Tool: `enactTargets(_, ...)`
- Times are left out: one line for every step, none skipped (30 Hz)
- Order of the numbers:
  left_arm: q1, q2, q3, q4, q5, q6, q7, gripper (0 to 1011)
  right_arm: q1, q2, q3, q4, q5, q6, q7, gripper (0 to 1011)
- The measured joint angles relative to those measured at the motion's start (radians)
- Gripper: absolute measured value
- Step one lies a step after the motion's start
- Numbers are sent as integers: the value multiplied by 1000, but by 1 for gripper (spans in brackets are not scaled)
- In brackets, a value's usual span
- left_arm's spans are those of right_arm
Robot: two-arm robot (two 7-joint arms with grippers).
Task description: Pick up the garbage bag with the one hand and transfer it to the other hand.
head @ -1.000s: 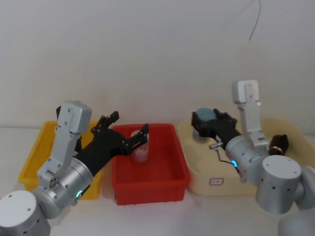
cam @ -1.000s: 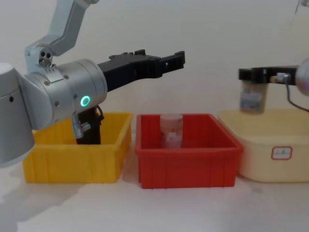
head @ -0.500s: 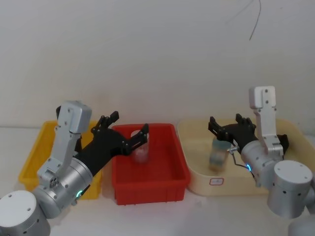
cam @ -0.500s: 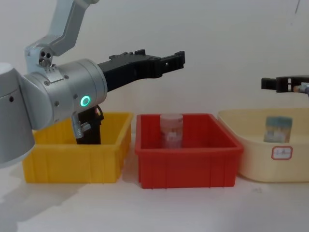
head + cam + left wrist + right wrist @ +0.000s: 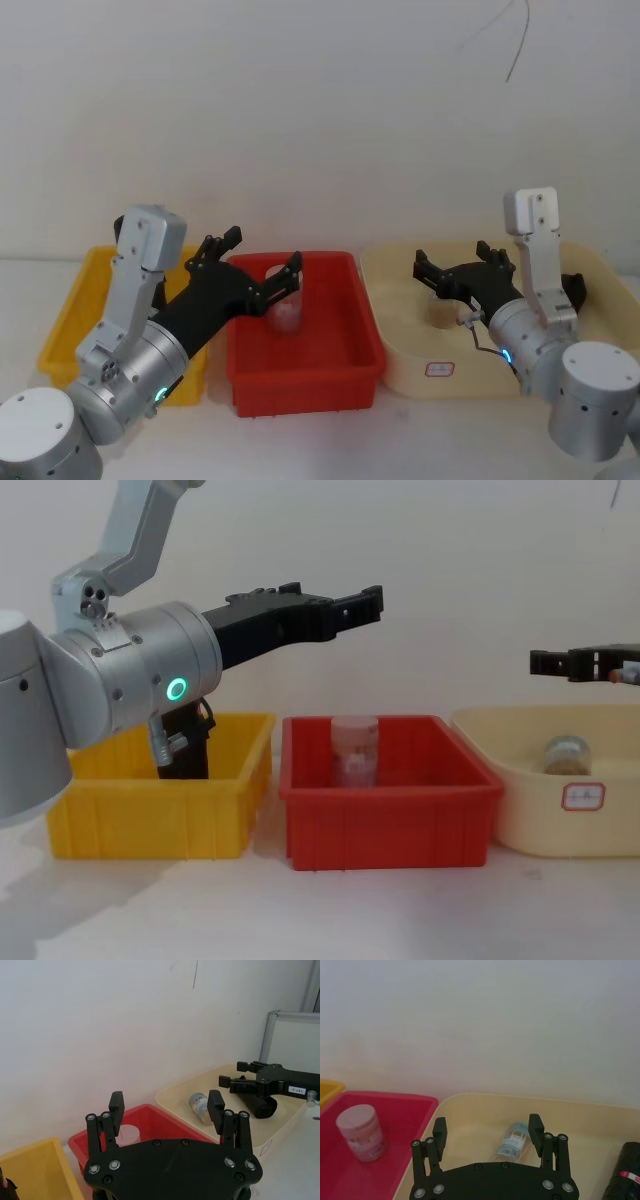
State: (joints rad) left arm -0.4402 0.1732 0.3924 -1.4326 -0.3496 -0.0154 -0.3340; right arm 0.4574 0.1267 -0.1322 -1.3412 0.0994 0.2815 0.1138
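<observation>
Garbage bag (image 5: pixel 623 1178) lies in cream tub (image 5: pixel 400 340), just beside my right gripper (image 5: pixel 464 272), jaws wide, empty. Left gripper (image 5: pixel 255 265) wide over red bin (image 5: pixel 300 385).

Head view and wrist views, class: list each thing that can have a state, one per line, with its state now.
Left end effector: open, empty, above the red bin.
Right end effector: open, empty, over the cream tub.
Labelled bottle: lying on its side in the cream tub.
Pink jar: upright in the red bin.
Garbage bag: in the cream tub, ungrasped.
</observation>
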Motion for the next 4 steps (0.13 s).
enactTargets(0, 0, 0, 0, 0, 0, 0, 1001, -5, 0, -1, -7, 0, 0, 4, 1000)
enactTargets(0, 0, 0, 0, 0, 0, 0, 1001, -5, 0, -1, -7, 0, 0, 4, 1000)
enactTargets(0, 0, 0, 0, 0, 0, 0, 1001, -9, 0, -1, -13, 1, 0, 8, 1000)
enactTargets(0, 0, 0, 0, 0, 0, 0, 1001, -11, 0, -2, -15, 1, 1, 9, 999)
